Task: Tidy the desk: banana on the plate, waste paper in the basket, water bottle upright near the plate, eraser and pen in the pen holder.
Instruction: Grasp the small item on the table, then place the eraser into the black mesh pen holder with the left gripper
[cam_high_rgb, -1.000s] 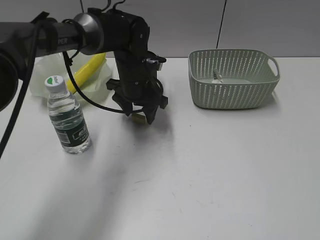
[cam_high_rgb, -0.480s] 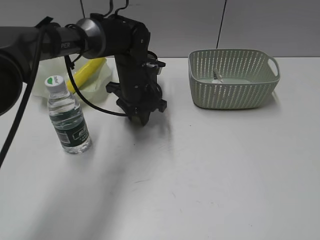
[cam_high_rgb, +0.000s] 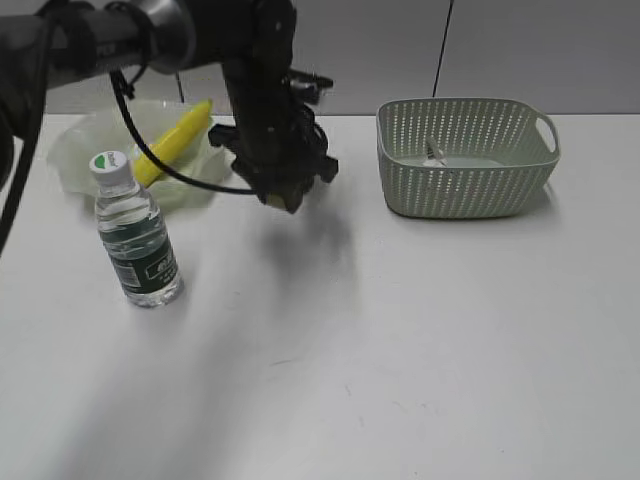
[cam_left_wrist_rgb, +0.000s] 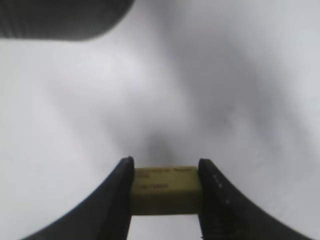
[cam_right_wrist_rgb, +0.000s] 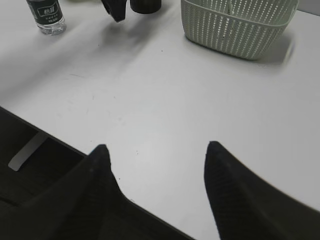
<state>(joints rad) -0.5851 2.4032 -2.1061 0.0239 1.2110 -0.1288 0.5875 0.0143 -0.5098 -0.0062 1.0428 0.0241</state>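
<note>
My left gripper (cam_left_wrist_rgb: 165, 166) is shut on the eraser (cam_left_wrist_rgb: 166, 192), a small yellowish block, and holds it clear of the white desk (cam_high_rgb: 400, 330). In the exterior view this gripper (cam_high_rgb: 283, 198) hangs just right of the plate (cam_high_rgb: 75, 150), where the banana (cam_high_rgb: 176, 140) lies. The water bottle (cam_high_rgb: 135, 238) stands upright in front of the plate. The pen holder (cam_right_wrist_rgb: 145, 5) is a black cup behind the left arm, hidden in the exterior view. The waste paper (cam_high_rgb: 433, 155) lies in the basket (cam_high_rgb: 465, 160). My right gripper (cam_right_wrist_rgb: 156, 149) is open and empty over the desk's near edge. No pen is in view.
A dark blurred shape (cam_left_wrist_rgb: 65, 17) fills the top left of the left wrist view. The left arm (cam_high_rgb: 120, 40) and its cable reach in from the upper left, over the plate. A grey wall (cam_high_rgb: 540, 50) runs behind the desk.
The left gripper's fingers closed on the eraser at the desk and rose with it, moving slightly back. Bottle, basket and right gripper have not moved.
</note>
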